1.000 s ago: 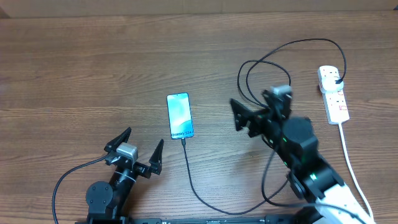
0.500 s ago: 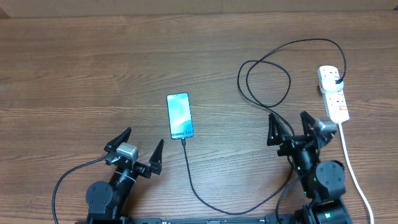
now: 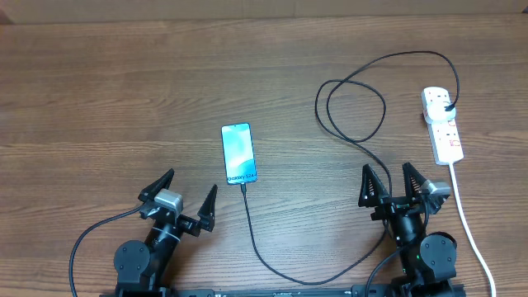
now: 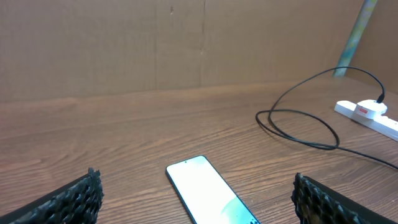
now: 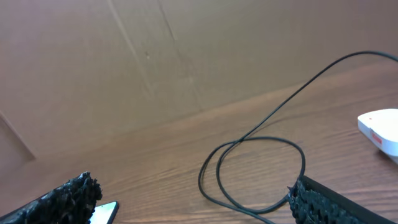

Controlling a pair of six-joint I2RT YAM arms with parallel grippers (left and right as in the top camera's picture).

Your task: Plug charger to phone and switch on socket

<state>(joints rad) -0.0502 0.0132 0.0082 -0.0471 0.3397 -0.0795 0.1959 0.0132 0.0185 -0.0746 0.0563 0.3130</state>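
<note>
The phone (image 3: 238,154) lies flat mid-table with its screen lit; it also shows in the left wrist view (image 4: 208,198) and at the edge of the right wrist view (image 5: 103,212). The black charger cable (image 3: 351,107) runs from the phone's near end, loops across the table and ends in a black plug (image 3: 446,106) seated in the white power strip (image 3: 442,126). The strip also shows in the left wrist view (image 4: 368,114). My left gripper (image 3: 181,196) is open and empty, near the front edge below the phone. My right gripper (image 3: 392,183) is open and empty, front right, beside the cable.
The strip's thick white cord (image 3: 464,214) runs down the right side past my right arm toward the front edge. A brown cardboard wall (image 4: 186,43) stands behind the wooden table (image 3: 124,91).
My right arm has pulled back from near the cable loop and power strip to the front right edge, gripper open. The left arm, phone and cable have not moved.
</note>
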